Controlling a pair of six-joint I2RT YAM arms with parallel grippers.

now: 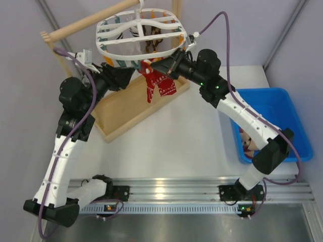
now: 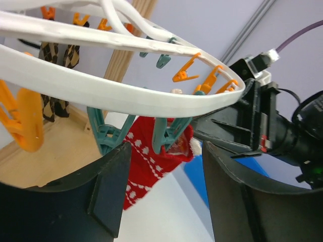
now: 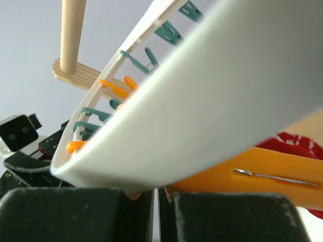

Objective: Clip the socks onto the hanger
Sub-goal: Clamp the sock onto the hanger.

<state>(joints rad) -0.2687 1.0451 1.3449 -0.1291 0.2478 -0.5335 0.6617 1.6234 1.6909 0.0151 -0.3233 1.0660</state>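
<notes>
while a red sock (image 2: 151, 161) hangs from a teal clip (image 2: 169, 137), left fingers (image 2: 60, 212) apart, right fingers (image 3: 65, 214) closed

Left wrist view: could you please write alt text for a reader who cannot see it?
A red sock with a white pattern hangs from a teal clip under the hanger, between the open jaws of the left gripper. Orange clips dangle along the rim.

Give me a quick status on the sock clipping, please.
Left fingers open, facing red sock. Right fingers shut, just under hanger rim. Sock hanging at teal clip. Nothing seen in the way.
</notes>
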